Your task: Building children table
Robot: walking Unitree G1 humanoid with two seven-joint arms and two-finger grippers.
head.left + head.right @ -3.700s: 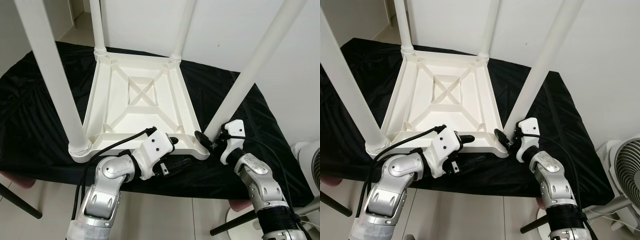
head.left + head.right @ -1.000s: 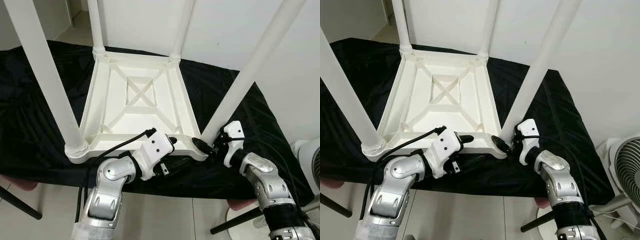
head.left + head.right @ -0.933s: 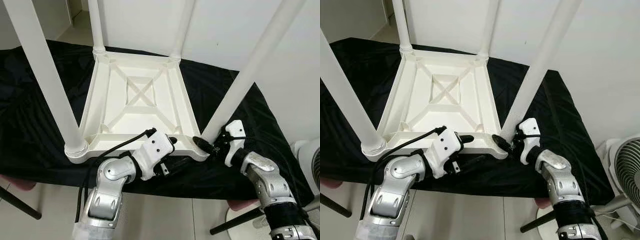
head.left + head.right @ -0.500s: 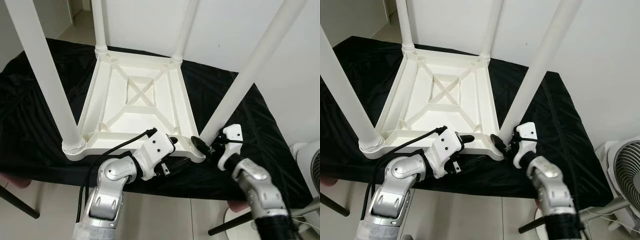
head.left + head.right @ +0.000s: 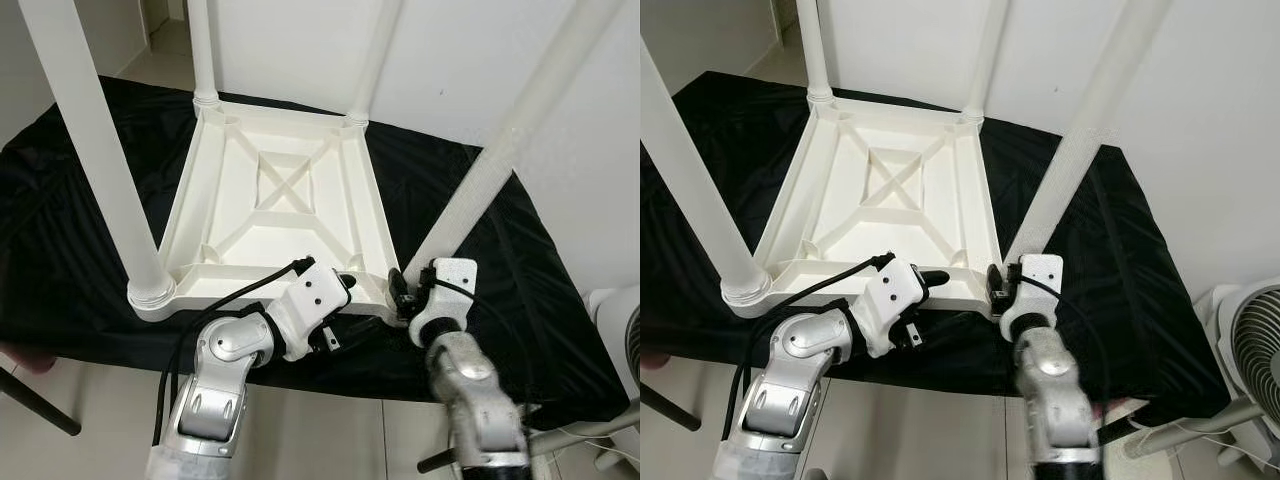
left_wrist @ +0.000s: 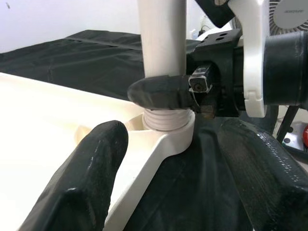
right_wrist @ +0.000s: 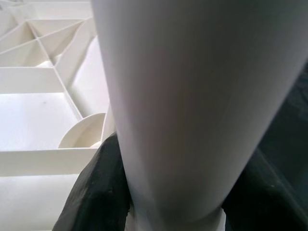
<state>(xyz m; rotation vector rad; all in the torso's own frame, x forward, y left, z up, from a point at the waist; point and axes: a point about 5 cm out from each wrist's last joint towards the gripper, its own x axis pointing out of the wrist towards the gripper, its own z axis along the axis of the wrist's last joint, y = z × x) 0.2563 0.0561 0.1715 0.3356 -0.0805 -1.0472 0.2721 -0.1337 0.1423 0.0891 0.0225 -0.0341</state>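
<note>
Left eye view: white children's table [image 5: 275, 200] lay upside down on black cloth [image 5: 480, 270], four legs pointing up. Near right leg [image 5: 470, 195] stood in corner socket at table's near edge. Right gripper [image 5: 400, 292] clamped around base of that leg, black fingers [image 7: 103, 192] wrapping both sides. Left gripper [image 5: 345, 310] sat at near rim of table, just beside same corner, fingers [image 6: 79, 183] spread apart, gripping nothing. White fan [image 5: 1250, 345] at far right on floor.

A white table [image 5: 272, 205] with white legs [image 5: 95, 150] is seen on a black cloth [image 5: 60, 200], and the silver arms [image 5: 220, 360] are tipped with black fingers [image 6: 82, 187] and white wrist blocks [image 5: 312, 300].
</note>
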